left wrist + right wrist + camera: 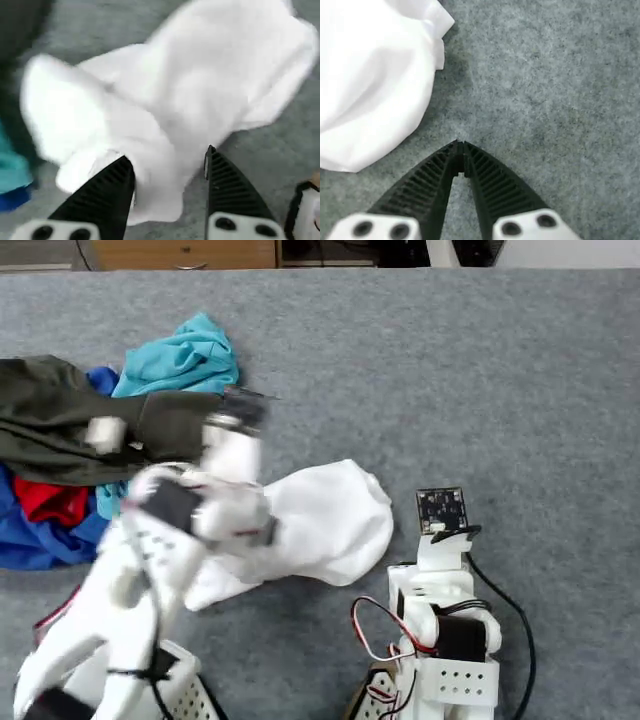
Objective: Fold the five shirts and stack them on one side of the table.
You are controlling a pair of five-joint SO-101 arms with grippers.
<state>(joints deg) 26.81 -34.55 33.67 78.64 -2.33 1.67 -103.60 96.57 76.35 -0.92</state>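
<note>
A crumpled white shirt (325, 520) lies on the grey table near its middle. At the left is a heap of shirts: a dark olive one (55, 425) on top, a teal one (185, 355) behind it, a red one (50, 502) and a blue one (35, 540) below. My left arm (170, 530) stretches over the white shirt's left part towards the heap. My left gripper (167, 157) is open, with the white shirt (190, 85) bunched between and beyond its fingers. My right gripper (460, 146) is shut over bare table, just beside the white shirt (370, 85).
The right arm's base (445, 640) stands at the front edge with loose cables beside it. Grey table surface (500, 390) stretches across the right half and the back. A wooden cabinet (185, 252) stands beyond the far edge.
</note>
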